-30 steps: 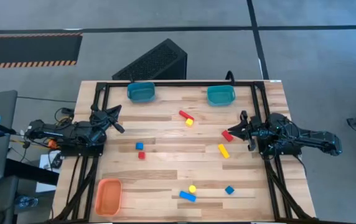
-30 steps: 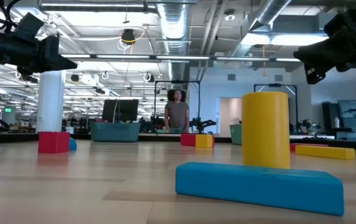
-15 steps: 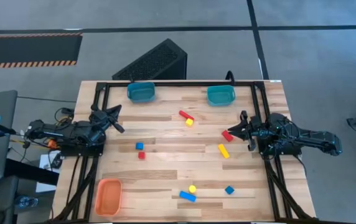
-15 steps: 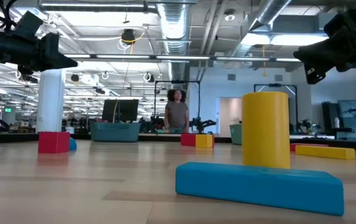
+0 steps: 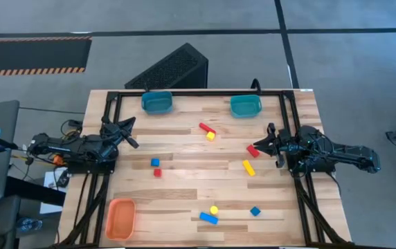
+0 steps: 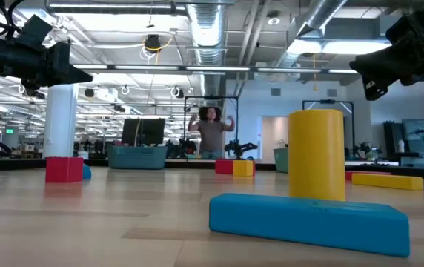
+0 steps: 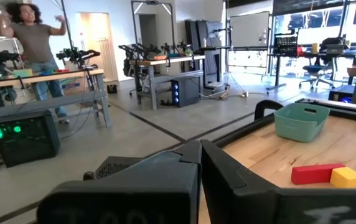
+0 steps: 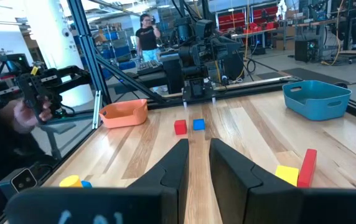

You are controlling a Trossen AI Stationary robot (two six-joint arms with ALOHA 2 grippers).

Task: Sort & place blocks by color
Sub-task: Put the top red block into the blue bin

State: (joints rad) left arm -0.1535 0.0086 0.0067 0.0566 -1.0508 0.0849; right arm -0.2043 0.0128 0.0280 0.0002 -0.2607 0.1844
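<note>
— Anything moved since the earlier frame?
— Only the person point(image 6: 211, 133) at the back, arms now raised. My left gripper point(image 5: 129, 131) sits closed mid-left; right gripper point(image 5: 271, 145), empty, slightly parted, mid-right. Blocks point(image 5: 207, 128) lie scattered mid-frame.

Bins on a wooden table, a workshop behind it.

The wooden table point(image 5: 184, 187) carries two teal bins point(image 5: 157, 102) point(image 5: 245, 106) along its far edge and an orange bin point(image 5: 121, 217) at one near corner. A black perforated case point(image 5: 172, 68) lies on the grey floor beyond the far edge, and a strip of orange-and-black hazard tape point(image 5: 32, 70) runs across the floor to one side. In the room behind, a person point(image 6: 211, 132) stands with both arms raised, beside workbenches point(image 7: 41, 84) loaded with equipment.
</note>
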